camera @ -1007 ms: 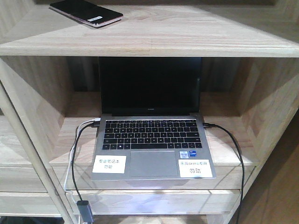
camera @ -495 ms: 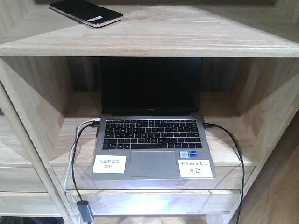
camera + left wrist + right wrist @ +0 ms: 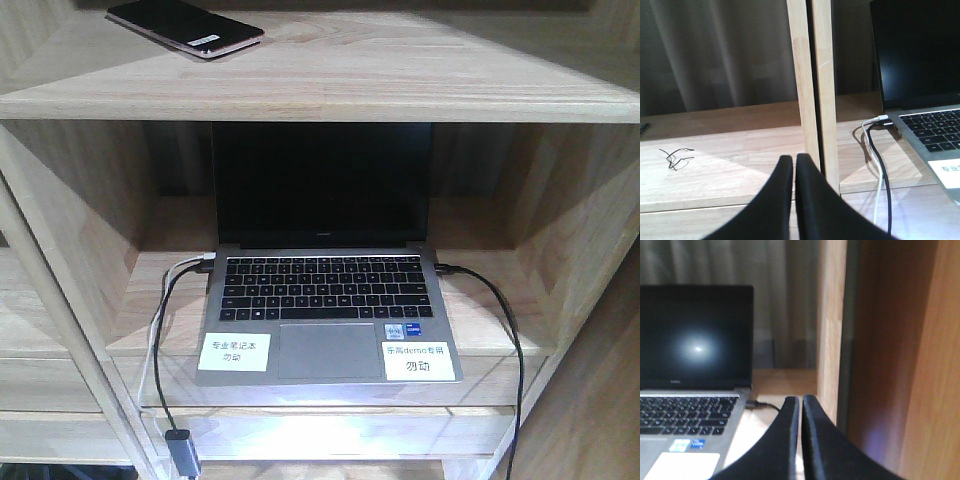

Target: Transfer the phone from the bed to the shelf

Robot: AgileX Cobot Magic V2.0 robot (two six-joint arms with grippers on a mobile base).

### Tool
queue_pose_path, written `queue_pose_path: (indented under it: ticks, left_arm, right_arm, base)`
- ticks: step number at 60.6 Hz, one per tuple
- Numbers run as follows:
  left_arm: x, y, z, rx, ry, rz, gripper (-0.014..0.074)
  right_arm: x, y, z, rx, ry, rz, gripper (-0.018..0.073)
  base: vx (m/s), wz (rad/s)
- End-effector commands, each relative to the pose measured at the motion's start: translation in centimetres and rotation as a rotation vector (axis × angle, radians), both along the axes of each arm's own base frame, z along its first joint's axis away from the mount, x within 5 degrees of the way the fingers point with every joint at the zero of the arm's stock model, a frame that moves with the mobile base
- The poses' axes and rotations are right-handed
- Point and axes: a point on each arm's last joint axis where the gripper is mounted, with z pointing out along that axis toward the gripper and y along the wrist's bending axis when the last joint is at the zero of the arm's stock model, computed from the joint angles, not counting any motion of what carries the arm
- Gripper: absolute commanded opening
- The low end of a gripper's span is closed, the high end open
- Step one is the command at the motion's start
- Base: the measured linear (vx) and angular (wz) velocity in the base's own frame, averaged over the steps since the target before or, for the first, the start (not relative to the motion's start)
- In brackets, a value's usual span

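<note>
The black phone (image 3: 185, 27) with a white sticker and pinkish edge lies flat on the top shelf (image 3: 400, 70) at its far left, nothing touching it. The bed is out of view. Neither gripper shows in the front view. In the left wrist view my left gripper (image 3: 794, 159) is shut with nothing in it, low in front of a wooden upright post (image 3: 815, 90). My right gripper (image 3: 801, 401) is shut and empty too, beside the laptop's right edge and close to a wooden side panel (image 3: 832, 325).
An open grey laptop (image 3: 322, 300) fills the cubby under the top board, with a black cable (image 3: 500, 330) on its right and white and black cables (image 3: 165, 330) on its left. A tangle of thin wire (image 3: 676, 157) lies on the left board.
</note>
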Motion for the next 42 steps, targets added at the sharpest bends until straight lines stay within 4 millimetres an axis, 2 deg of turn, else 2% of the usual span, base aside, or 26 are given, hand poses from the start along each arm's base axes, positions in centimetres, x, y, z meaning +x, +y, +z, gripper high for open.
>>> queue_pose_path:
  ticks: [1, 42]
  left_arm:
    - [-0.13, -0.03, 1.47, -0.015, -0.107, -0.004, 0.0001]
    - [-0.13, -0.03, 1.47, -0.015, -0.107, -0.004, 0.0001]
  right_arm:
    - [-0.1, -0.02, 0.7, -0.012, -0.094, -0.002, -0.0005]
    - [-0.1, -0.02, 0.68, -0.013, -0.092, -0.003, -0.0005]
  base:
    - [0.0, 0.0]
    - [0.0, 0.0]
